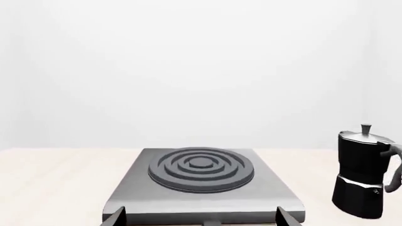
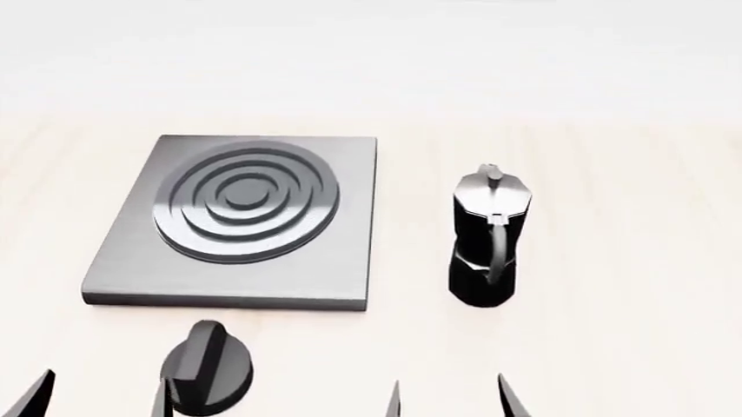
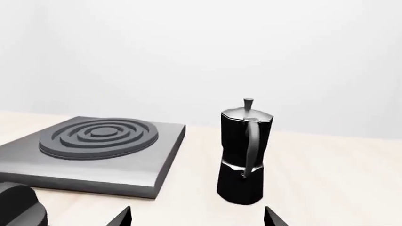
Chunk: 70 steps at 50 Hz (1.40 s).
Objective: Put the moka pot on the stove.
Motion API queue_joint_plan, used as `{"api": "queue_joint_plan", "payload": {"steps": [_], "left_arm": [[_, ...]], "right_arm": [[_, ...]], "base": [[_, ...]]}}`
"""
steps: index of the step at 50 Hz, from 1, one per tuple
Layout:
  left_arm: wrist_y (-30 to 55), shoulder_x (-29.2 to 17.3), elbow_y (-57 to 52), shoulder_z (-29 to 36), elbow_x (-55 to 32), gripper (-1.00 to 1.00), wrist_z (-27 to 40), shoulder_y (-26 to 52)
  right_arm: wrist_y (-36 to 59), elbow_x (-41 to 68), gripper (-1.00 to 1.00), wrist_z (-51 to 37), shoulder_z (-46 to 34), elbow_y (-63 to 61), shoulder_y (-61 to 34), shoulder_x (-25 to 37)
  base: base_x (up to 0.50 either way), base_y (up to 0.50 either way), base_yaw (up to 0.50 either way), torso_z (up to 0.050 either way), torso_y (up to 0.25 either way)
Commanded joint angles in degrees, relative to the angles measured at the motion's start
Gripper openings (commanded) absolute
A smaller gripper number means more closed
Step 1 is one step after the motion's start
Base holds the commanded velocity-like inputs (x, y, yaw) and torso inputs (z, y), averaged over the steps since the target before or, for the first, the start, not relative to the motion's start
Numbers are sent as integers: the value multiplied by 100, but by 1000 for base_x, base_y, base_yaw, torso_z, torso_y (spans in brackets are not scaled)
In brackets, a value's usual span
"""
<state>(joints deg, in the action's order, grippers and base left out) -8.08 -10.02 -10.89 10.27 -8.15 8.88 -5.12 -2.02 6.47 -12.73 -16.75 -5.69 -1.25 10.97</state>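
Note:
The moka pot (image 2: pixel 487 239) stands upright on the pale wooden table, just right of the stove (image 2: pixel 249 280), with its handle towards me. The stove is a flat grey plate with a ring burner, and nothing rests on it. My right gripper (image 2: pixel 453 401) is open, short of the pot, with nothing between its fingers. My left gripper (image 2: pixel 102 401) is also open and empty, in front of the stove's near edge. In the right wrist view the moka pot (image 3: pixel 244 155) rises ahead of the open right gripper (image 3: pixel 197 219). The left wrist view faces the stove (image 1: pixel 201 200), with the moka pot (image 1: pixel 364 174) off to one side.
A squat round black knob (image 2: pixel 208 365) with a ridge lies on the table in front of the stove, close by my left gripper's inner finger. It also shows at the edge of the right wrist view as the knob (image 3: pixel 19 209). A plain white wall stands behind the table.

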Motion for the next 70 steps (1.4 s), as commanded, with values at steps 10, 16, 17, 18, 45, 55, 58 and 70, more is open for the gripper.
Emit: {"api": "queue_joint_plan", "payload": {"steps": [10,16,17,18,45,55,58,70], "left_arm": [[42,-100,44,-5,-176,100,38,71],[59,-117,82,19,-195,100,44,115],[61,-122,82,22,-210,100,38,120],[65,-127,78,24,-213,100,41,122],[49,-205,133,110,-276,100,92,152],[40,-230,128,133,-295,100,115,152],[39,-237,131,143,-300,100,120,159],[36,-267,131,173,-320,100,154,167]], "right_arm": [[-144,24,100,-28,-126,286,-99,-43],[-170,52,100,-30,-145,376,-149,-51],[-179,53,100,-34,-148,387,-152,-52],[-187,53,100,-37,-154,391,-151,-52],[-291,127,100,-167,-172,364,-104,15],[-277,125,100,-174,-244,304,-111,34],[-271,128,100,-179,-259,302,-123,38],[-271,148,100,-195,-314,301,-143,55]], "base": [[303,0,0,0,0],[301,0,0,0,0],[305,0,0,0,0],[301,0,0,0,0],[173,0,0,0,0],[0,0,0,0,0],[0,4,0,0,0],[0,94,0,0,0]]}}
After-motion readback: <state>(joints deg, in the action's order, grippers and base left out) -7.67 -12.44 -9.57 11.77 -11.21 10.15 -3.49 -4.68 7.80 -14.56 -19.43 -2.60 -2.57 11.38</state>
